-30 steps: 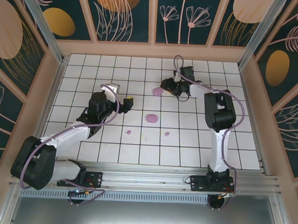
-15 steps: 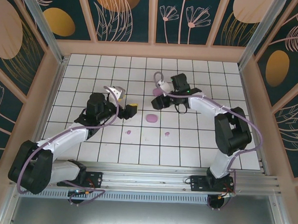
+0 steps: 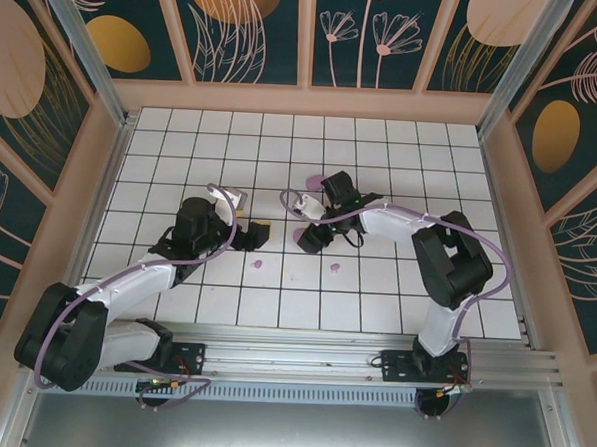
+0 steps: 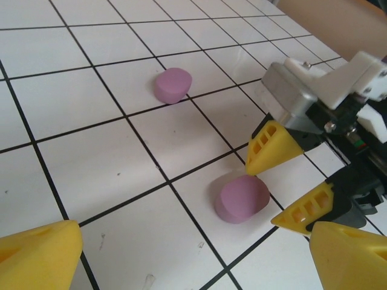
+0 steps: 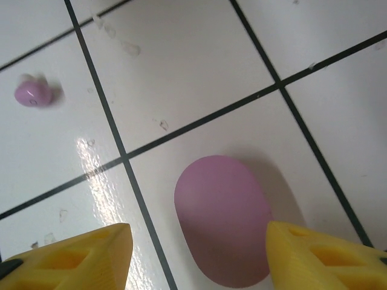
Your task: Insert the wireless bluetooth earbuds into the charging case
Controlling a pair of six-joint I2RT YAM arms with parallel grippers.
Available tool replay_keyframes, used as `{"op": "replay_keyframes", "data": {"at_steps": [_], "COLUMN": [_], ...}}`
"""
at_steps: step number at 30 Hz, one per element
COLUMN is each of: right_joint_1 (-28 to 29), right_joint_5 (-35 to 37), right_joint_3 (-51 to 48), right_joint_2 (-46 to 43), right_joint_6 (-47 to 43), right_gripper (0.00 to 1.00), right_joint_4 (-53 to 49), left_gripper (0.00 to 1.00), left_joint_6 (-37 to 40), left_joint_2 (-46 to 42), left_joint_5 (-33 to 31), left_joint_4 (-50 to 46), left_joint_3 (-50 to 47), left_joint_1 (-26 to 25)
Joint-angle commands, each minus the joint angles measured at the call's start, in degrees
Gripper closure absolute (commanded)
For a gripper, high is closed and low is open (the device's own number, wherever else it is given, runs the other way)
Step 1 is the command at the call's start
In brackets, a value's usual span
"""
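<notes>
In the top view, a first earbud (image 3: 257, 264) is seen lying on the white tiled tabletop (image 3: 183, 137) just on the near side of the left fingers (image 3: 255, 235). A second earbud (image 3: 334, 269) lies on the near side of the right fingers (image 3: 309, 234), a little toward the right arm's base. Both earbuds are loose on the tiles and outside any case.

The lilac oval case (image 5: 224, 229) is shown closed in the right wrist view, flat on the tabletop between the two yellow right fingers. These fingers are spread to either side of it. One tip is seen at the very edge of the case, and the other is held clearly apart from it, so nothing is gripped. One small earbud is also caught in this view, well beyond the fingers at the upper left, slightly blurred. Which of the two it is cannot be told.

In the left wrist view, the left fingers are held wide apart at the bottom corners with only bare tile between them, and both are cut off by the frame. The right fingers straddling the case are seen ahead of them.

A second case (image 4: 173, 84) is shown whole farther off in that view, well beyond both pairs of fingers. From above it is half hidden behind the right arm.
</notes>
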Motion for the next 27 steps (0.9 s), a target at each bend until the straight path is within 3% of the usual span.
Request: {"op": "replay_keyframes", "data": {"at_steps": [1,17,27], "right_joint_1": [0.67,1.01,2.63], "right_joint_5": [1.67,4.33,7.80], "right_joint_3": [1.78,4.11,0.70], "right_joint_2": [2.67,6.55,3.83], "right_joint_6": [-3.10,-5.84,-7.36], "right_gripper": [0.40,0.41,0.58], "right_joint_4": [-2.24,-4.13,0.19], "left_gripper": [0.05,0.04,0.05], "left_joint_6": [-0.94,0.17,0.39], "left_joint_2": [-0.15,2.36,2.82], "left_joint_5": [-1.05,0.19,2.40], "left_joint_4": [-0.34,-0.65,-0.64], "left_joint_3": [-0.09,1.67,2.64], "left_joint_1": [0.47,0.92,1.09]}}
